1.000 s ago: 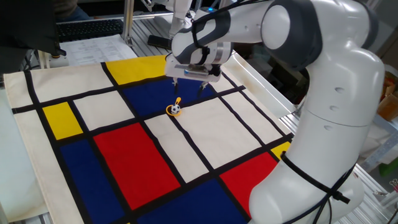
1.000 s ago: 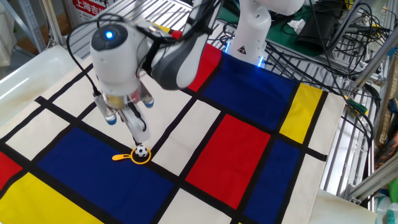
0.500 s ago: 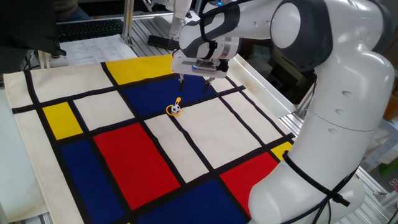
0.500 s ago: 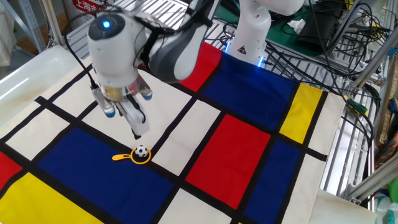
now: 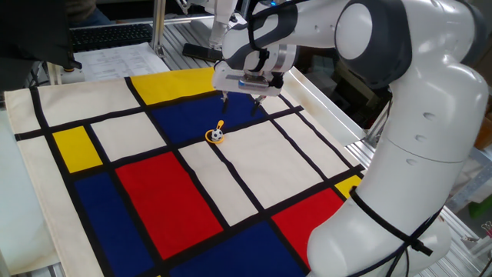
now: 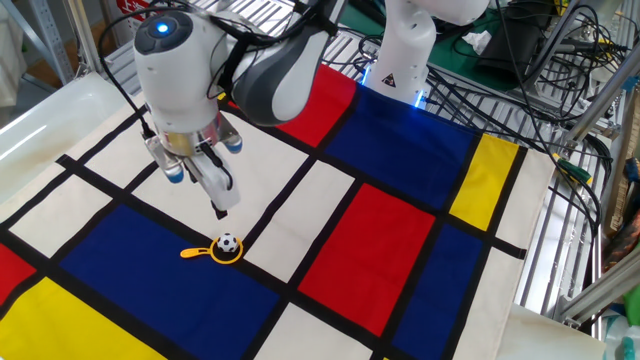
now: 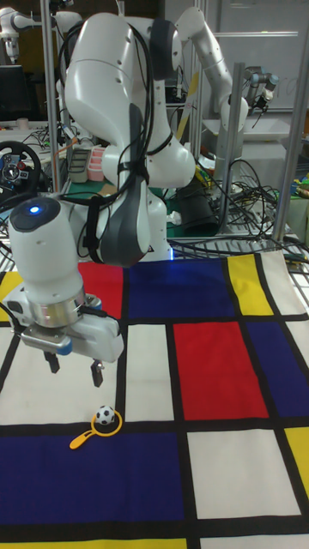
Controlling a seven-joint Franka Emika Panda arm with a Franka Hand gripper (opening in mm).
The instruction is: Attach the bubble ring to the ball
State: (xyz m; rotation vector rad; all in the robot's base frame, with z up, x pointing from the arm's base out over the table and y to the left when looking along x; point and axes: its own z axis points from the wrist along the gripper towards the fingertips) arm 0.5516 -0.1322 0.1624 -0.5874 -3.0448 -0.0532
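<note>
The ball (image 5: 217, 134) (image 6: 228, 241) (image 7: 104, 414), white with black patches, rests on the patterned cloth inside the loop of the orange bubble ring (image 5: 213, 138) (image 6: 216, 253) (image 7: 112, 426). The ring lies flat, and its short handle sticks out to one side. My gripper (image 5: 241, 101) (image 6: 216, 200) (image 7: 75, 369) hangs above and a little behind them, clear of both. It is open, with nothing between its dark fingertips (image 7: 98, 374).
A cloth with red, blue, yellow and white blocks (image 5: 161, 192) (image 6: 370, 240) covers the table. The arm's white base (image 5: 400, 177) stands at one edge. Cables and metal racking (image 6: 560, 60) lie beyond the cloth, and a second robot arm (image 7: 249, 86) stands in the background.
The gripper has lifted up and away from the ball and ring, staying open. Ball and ring have not moved.
</note>
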